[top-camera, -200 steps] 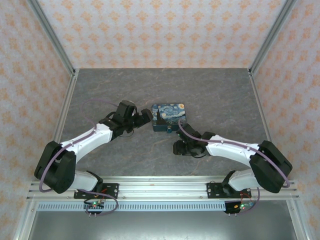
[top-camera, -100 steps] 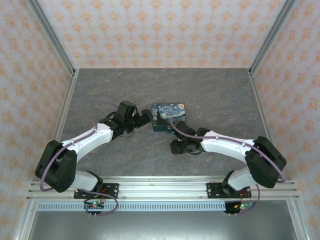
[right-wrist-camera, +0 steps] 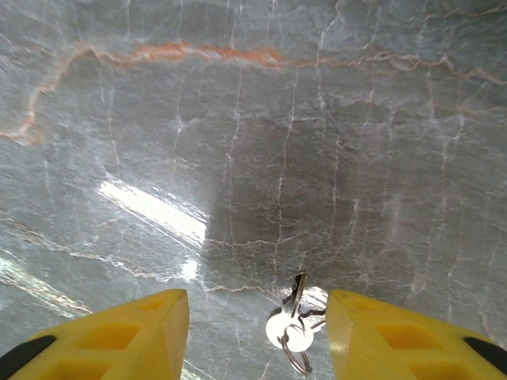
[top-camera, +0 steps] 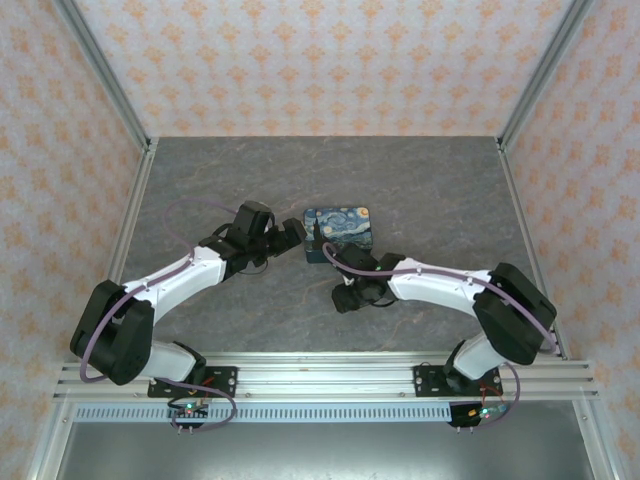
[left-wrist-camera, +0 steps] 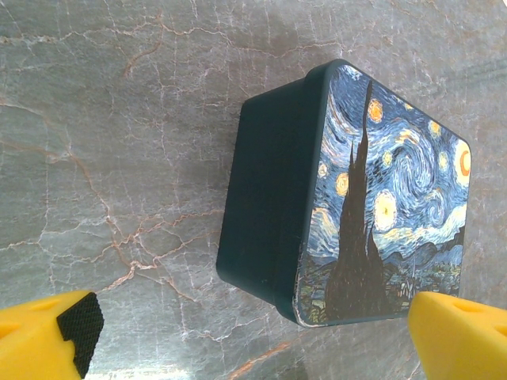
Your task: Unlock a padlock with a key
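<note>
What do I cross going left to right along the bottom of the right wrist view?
yellow finger → key on its ring, lying flat on the tabletop, touching neither finger → second yellow finger

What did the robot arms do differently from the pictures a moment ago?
The right gripper slid a little to the left over the grey marbled table, and its arm swung along with it. The small silver key on its ring lies on the table between its open jaws and is not gripped. The left gripper, wide open, and the blue box with the swirled night-sky print stayed where they were.
</note>
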Robot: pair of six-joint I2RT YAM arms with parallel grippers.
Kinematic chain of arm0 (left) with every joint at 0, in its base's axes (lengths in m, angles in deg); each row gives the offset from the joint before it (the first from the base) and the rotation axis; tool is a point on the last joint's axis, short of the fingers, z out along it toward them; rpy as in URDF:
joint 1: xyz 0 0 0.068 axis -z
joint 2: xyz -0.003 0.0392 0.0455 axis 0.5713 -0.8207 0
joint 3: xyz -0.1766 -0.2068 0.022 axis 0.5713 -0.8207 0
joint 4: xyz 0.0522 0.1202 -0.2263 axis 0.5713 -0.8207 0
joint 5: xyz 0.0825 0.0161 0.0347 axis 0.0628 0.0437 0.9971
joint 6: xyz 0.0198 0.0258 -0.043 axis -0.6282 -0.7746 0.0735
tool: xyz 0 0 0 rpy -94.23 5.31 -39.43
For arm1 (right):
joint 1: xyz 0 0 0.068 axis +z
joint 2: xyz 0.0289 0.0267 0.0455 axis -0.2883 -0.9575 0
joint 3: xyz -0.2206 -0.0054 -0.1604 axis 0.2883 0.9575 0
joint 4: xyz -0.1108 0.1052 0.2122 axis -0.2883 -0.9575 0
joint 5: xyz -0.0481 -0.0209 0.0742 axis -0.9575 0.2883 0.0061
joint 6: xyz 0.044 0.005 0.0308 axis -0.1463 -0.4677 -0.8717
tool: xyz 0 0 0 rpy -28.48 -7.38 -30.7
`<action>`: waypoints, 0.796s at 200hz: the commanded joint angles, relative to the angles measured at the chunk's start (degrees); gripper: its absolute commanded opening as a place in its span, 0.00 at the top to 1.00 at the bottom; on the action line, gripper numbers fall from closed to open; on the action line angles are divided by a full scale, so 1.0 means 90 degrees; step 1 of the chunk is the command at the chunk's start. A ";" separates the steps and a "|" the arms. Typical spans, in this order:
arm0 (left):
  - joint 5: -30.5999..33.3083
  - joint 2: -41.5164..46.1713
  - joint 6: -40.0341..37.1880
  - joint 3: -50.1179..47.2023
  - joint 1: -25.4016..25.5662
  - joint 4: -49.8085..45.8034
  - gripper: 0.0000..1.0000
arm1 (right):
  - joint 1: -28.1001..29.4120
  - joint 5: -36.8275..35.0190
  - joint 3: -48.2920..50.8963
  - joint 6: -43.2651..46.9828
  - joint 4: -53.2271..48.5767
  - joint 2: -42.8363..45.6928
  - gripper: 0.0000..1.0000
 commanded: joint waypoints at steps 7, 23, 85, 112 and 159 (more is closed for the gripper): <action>0.0108 0.0023 0.0046 0.0079 0.0037 0.0025 0.00 | 0.0034 0.0065 -0.0088 0.0209 -0.0230 -0.0234 0.52; 0.0113 0.0013 0.0034 0.0097 0.0040 0.0016 0.00 | 0.0043 0.0121 -0.0059 0.0246 -0.0313 -0.0307 0.54; 0.0090 -0.0025 0.0056 0.0097 0.0043 0.0048 0.00 | 0.0153 -0.0148 0.0016 0.0272 -0.0875 -0.0295 0.55; 0.0083 -0.0022 0.0043 0.0132 0.0042 0.0047 0.00 | 0.0185 -0.0289 -0.0046 0.0235 -0.0995 -0.0417 0.56; 0.0096 -0.0027 0.0035 0.0165 0.0043 0.0014 0.00 | 0.0315 -0.0672 -0.0200 0.0031 -0.1351 -0.0780 0.65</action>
